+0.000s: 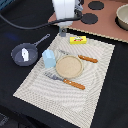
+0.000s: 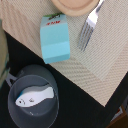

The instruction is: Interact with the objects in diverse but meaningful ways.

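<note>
Dark grey, the frying pan [image 1: 25, 54] lies at the exterior view's left, on the black tabletop [image 1: 107, 95], just off the edge of the woven beige placemat [image 1: 95, 80]. Its long handle points up toward the robot arm. Inside the pan rests a small white piece [image 1: 23, 53]; the wrist view shows it as a white fish shape [image 2: 34, 96] lying flat on the pan [image 2: 32, 102] bottom.

Just to the right of the pan, on the placemat near its edge, stands a pale blue carton [image 1: 48, 58]. In the wrist view it shows a label on one face. It is close to the pan but does not touch it.

Next comes the round beige plate [image 1: 68, 66] in the middle of the placemat. A fork [image 1: 64, 81] with a wooden handle lies near the plate's lower side, and a knife [image 1: 84, 58] with a wooden handle lies beside it on the other side. The fork's prongs [image 2: 88, 30] are seen in the wrist view, beside the carton.

Above the plate, near the far edge of the placemat, lies a flat yellow packet [image 1: 77, 40].

The white robot arm [image 1: 67, 12] hangs over the far end of the tabletop, to the right of the pan handle's tip. Its pincer [image 1: 63, 32] is small and blurred, so I cannot tell whether it is wide or narrow.
</note>
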{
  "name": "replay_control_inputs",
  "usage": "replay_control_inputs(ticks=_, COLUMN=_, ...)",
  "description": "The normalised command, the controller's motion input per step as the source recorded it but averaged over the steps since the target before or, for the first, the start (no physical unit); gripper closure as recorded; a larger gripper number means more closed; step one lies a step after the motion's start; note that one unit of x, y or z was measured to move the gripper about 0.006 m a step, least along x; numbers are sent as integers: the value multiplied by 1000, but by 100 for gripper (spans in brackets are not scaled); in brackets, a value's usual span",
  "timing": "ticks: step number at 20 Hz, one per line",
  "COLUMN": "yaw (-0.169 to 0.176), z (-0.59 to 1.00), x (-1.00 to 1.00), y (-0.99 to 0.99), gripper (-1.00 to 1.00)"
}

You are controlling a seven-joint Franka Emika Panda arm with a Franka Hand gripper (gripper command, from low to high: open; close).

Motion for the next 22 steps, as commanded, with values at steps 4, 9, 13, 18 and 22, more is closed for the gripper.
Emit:
replay_control_inputs(ticks=4, yaw=-65, z=0, x=-41, y=-4, gripper=-100)
replay_control_inputs(ticks=9, yaw=-80, z=0, x=33, y=0, gripper=-100)
replay_control_inputs(ticks=13, yaw=0, z=0, x=0, y=0, gripper=-100)
replay_control_inputs(ticks=18, yaw=0, z=0, x=0, y=0, gripper=-100)
replay_control_inputs(ticks=22, yaw=0, z=0, x=0, y=0, gripper=-100)
